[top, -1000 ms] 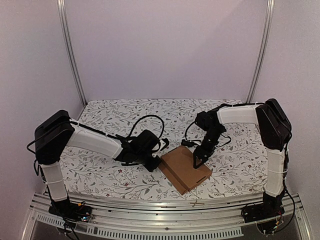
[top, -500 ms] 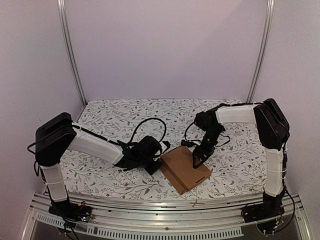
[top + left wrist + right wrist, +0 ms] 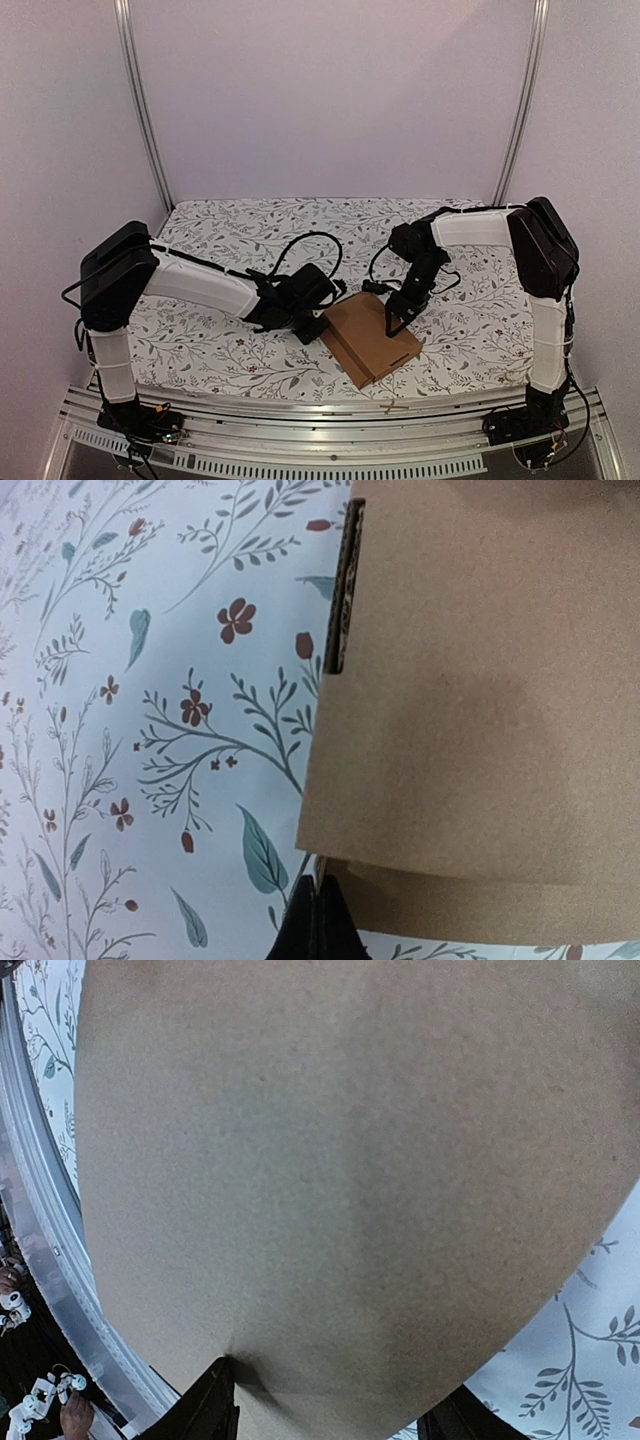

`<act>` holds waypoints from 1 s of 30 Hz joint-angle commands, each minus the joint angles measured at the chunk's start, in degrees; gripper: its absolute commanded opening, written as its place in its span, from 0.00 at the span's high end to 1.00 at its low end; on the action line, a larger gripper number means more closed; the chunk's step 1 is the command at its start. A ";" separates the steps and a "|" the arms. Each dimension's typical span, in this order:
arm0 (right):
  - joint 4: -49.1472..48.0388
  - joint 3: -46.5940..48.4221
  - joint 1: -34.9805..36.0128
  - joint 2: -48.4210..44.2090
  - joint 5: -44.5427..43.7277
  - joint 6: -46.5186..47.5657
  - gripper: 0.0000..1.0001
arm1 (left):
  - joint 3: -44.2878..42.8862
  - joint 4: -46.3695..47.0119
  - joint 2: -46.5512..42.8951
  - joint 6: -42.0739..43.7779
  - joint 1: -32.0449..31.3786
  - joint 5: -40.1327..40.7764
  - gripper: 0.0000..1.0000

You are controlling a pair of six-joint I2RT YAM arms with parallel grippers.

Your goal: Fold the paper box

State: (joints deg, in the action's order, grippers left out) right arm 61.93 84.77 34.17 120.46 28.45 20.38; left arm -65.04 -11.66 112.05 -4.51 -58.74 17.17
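Top external: left end effector (image 3: 306, 332), pressed together, beside paper box (image 3: 362, 345), perhaps touching; right end effector (image 3: 392, 325) spread, unmoved.

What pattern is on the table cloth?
The cloth is white with teal leaves and small reddish-brown flowers, clearest in the left wrist view.

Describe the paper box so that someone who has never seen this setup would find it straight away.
Start at the floral tablecloth that covers the table. Near its front edge, beside the left gripper and beneath the right gripper, lies the paper box, flat and turned at an angle. It is the only plain brown cardboard thing on the patterned cloth.
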 commanded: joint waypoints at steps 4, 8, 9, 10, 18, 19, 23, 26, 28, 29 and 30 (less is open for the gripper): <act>-2.96 -1.10 2.98 2.96 -2.44 2.41 0.41 | -3.58 -0.63 0.40 -0.15 0.18 -3.73 1.00; -3.07 -0.97 3.56 2.85 -2.82 2.69 0.41 | -4.30 -1.20 0.22 -0.06 0.89 -6.20 1.00; -2.97 -0.93 3.60 2.93 -2.86 2.73 0.41 | -4.12 -0.99 0.13 0.09 1.04 -6.35 1.00; -2.93 -0.85 3.61 3.08 -2.85 2.67 0.41 | -3.76 -0.60 -0.05 0.07 1.20 -6.29 1.00; -2.63 -0.58 3.44 3.97 -3.05 1.96 0.41 | 4.05 7.78 -2.59 -1.31 2.28 -7.47 1.00; -2.61 -0.57 3.39 4.03 -3.09 1.94 0.41 | 5.29 8.93 -2.89 -1.35 2.38 -7.75 1.00; -2.56 -0.49 3.38 4.41 -3.16 1.85 0.41 | 6.58 10.60 -3.10 -1.53 2.81 -8.04 1.00; -2.48 -0.49 3.40 4.43 -3.27 2.02 0.41 | 6.47 10.65 -2.93 -1.58 3.15 -8.62 1.00; -2.53 -0.50 3.37 4.28 -3.48 2.11 0.41 | 5.98 10.61 -2.81 -1.55 3.28 -9.03 1.00; -2.52 -0.49 3.45 4.21 -3.48 2.12 0.41 | 5.64 10.43 -2.70 -1.47 3.36 -9.06 1.00; -2.51 -0.49 3.46 4.13 -3.49 2.12 0.41 | 5.24 10.06 -2.50 -1.40 3.44 -9.30 1.00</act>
State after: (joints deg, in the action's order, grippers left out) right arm 62.59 85.41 35.27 120.73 27.40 20.60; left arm -59.09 -4.60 109.40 -5.63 -56.14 10.90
